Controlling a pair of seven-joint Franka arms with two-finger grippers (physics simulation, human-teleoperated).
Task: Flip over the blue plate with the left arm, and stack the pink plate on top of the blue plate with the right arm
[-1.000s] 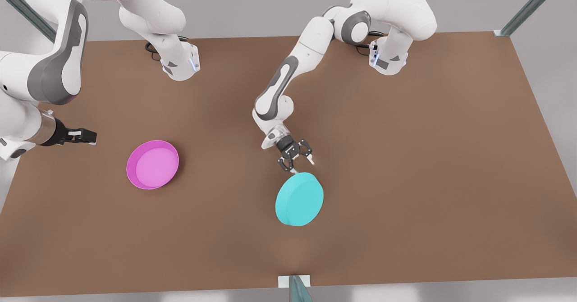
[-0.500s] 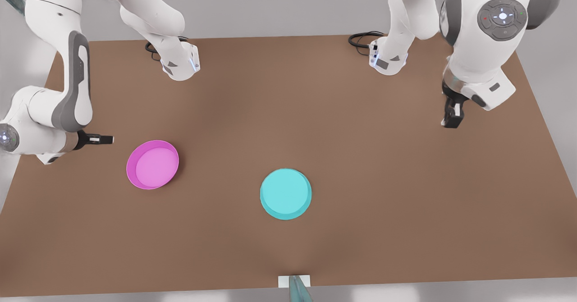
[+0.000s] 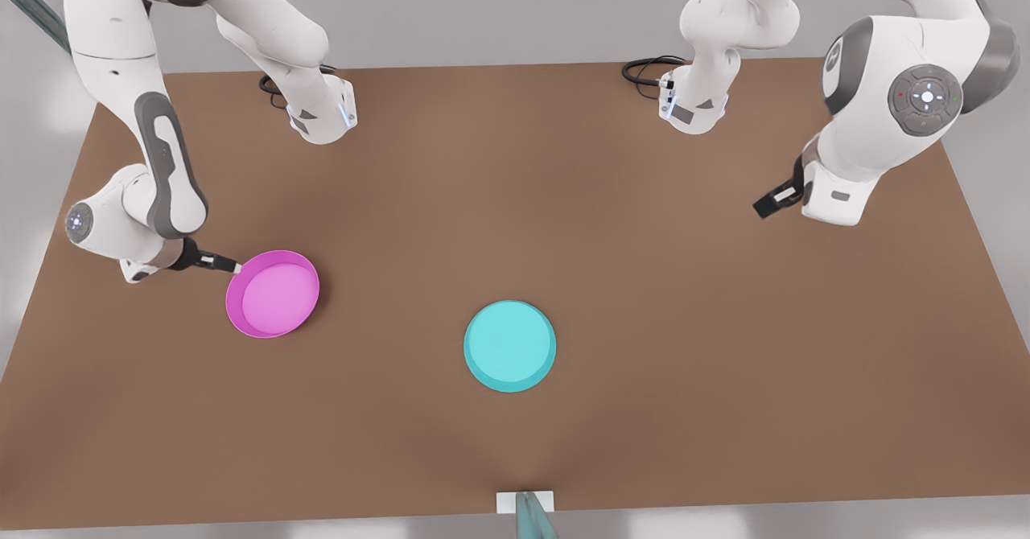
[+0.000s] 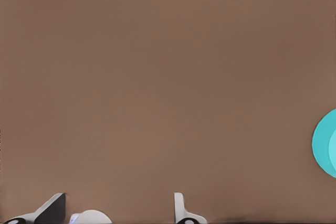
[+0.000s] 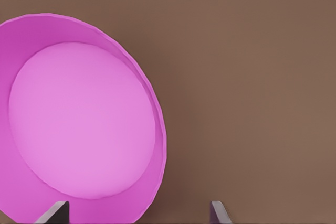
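Observation:
The pink plate [image 3: 273,294] lies open side up on the brown table [image 3: 644,298], toward the front view's left. My right gripper [image 3: 230,265] is open and low at its rim; in the right wrist view the pink plate [image 5: 79,124] has its rim between the fingertips [image 5: 58,212] of my right gripper [image 5: 137,211]. The blue plate [image 3: 510,346] lies flat near the table's front middle, plain flat face up, with nothing touching it. My left gripper [image 3: 764,205] hangs open far off at the front view's right; beyond my left gripper [image 4: 116,209] only an edge of the blue plate [image 4: 326,142] shows.
Two arm bases [image 3: 322,117] [image 3: 692,109] stand at the table's back edge, each with a black cable beside it. A small white bracket [image 3: 526,503] sits at the middle of the front edge. Bare table lies between the two plates.
The left gripper let go of the tilted blue plate and withdrew to the front view's right; the plate now lies flat. The right gripper moved in to the pink plate's rim.

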